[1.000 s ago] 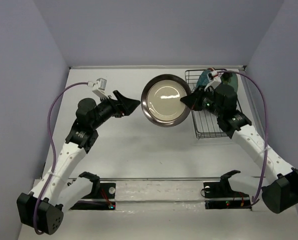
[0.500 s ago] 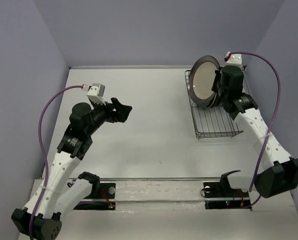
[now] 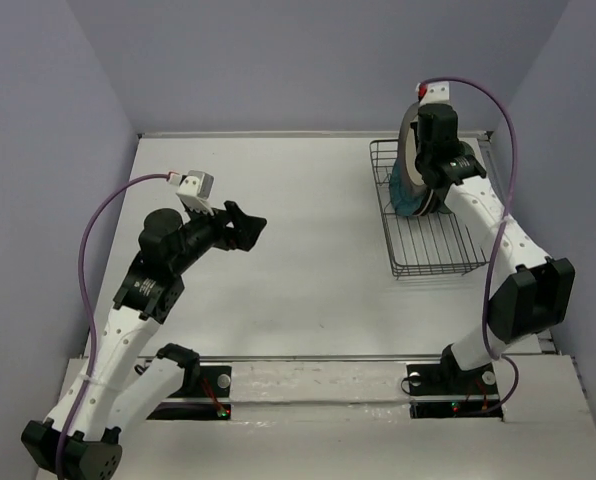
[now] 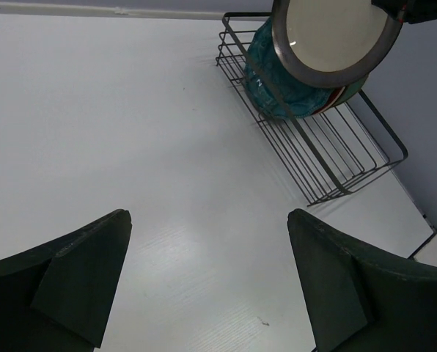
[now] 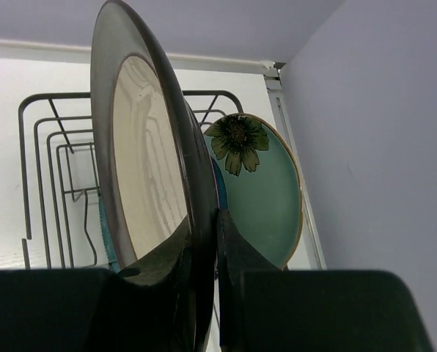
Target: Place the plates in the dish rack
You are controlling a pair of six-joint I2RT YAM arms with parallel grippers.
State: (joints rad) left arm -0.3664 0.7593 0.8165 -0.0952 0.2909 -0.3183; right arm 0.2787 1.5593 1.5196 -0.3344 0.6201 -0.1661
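Hand on the right (image 5: 207,229) clamps the cream plate (image 5: 141,169) over the dish rack (image 4: 315,155); left hand (image 4: 207,220) gapes empty.

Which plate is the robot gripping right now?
The cream plate with the dark rim: it is pinched edge-on in the right hand over the dish rack, while the mint flower plate and the teal plate stand in it.

Left arm (image 3: 128,300): elbow bent, wrist raised and angled forward; left gripper (image 3: 246,226) with fingers (image 4: 79,279) spread wide.
Right arm (image 3: 498,240): stretched far forward; right gripper (image 5: 204,224) with fingers pinched on the cream plate (image 5: 141,161) rim.
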